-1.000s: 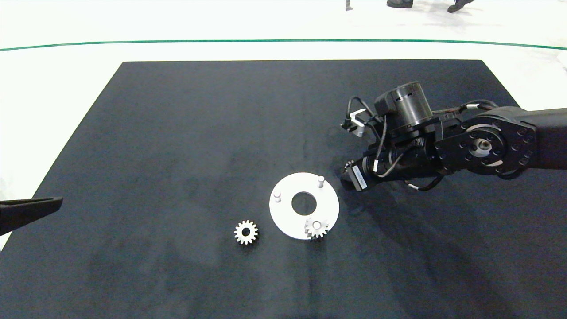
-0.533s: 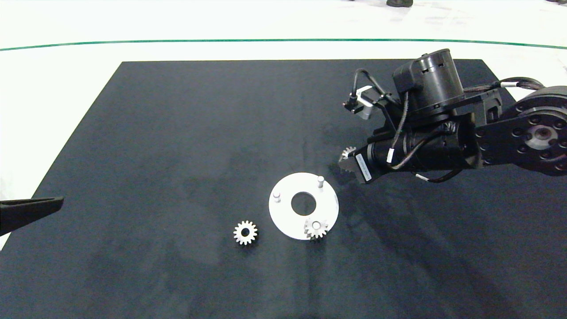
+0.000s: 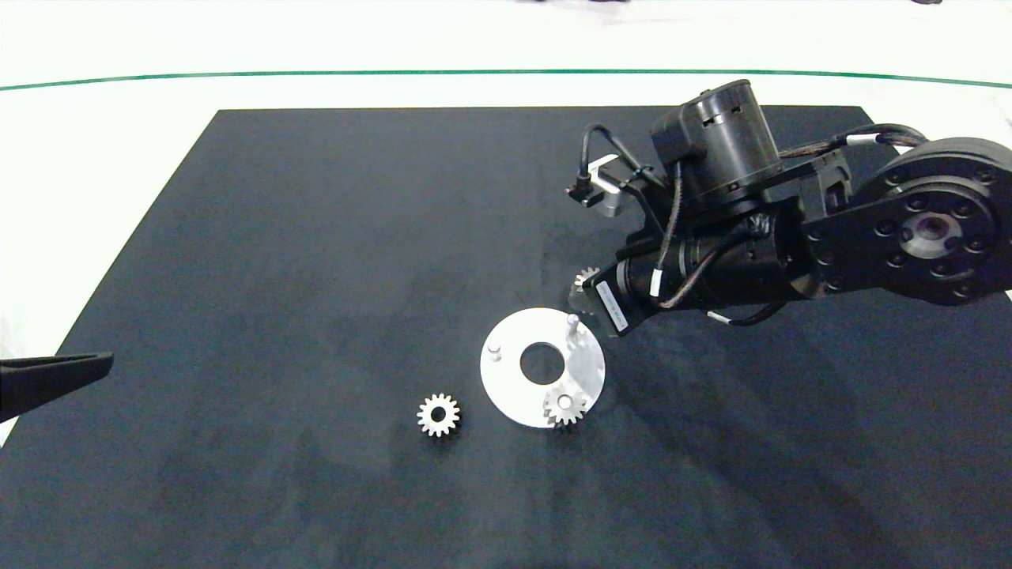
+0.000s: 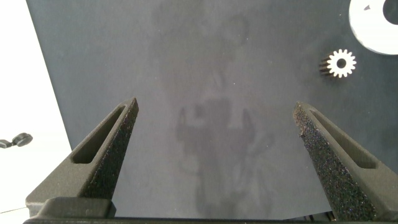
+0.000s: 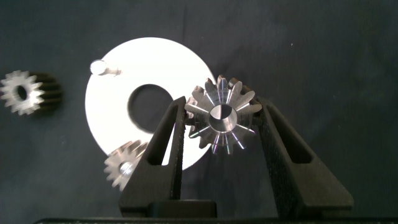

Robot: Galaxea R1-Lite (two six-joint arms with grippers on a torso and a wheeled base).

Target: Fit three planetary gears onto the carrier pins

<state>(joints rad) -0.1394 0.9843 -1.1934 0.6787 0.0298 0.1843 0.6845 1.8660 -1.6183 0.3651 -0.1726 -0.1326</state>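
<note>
**A:** ok so where's the right gripper (image 5: 219, 124) at? From the wrist cam its two grey fingers are pinching a small silver-grey toothed metal gear (image 5: 222, 119), bore facing the camera.

**B:** yep, clamped on it. From overhead that gear (image 3: 586, 277) is off the mat, just beside the far-right edge of the flat white round disc with the centre hole (image 3: 514, 395), near the upright silver peg (image 3: 572, 322) on that side.

**A:** and the other gears?

**B:** one silver-grey gear (image 3: 564, 406) sits on the disc's near-right peg. Another identical gear (image 3: 438, 415) lies flat on the black mat (image 3: 316, 276), just left of the disc, not touching it. The left peg (image 3: 494, 349) is bare.

**A:** left arm?

**B:** left gripper (image 4: 214, 130) is parked over the mat's left edge, fingers spread wide, holding nothing.
</note>
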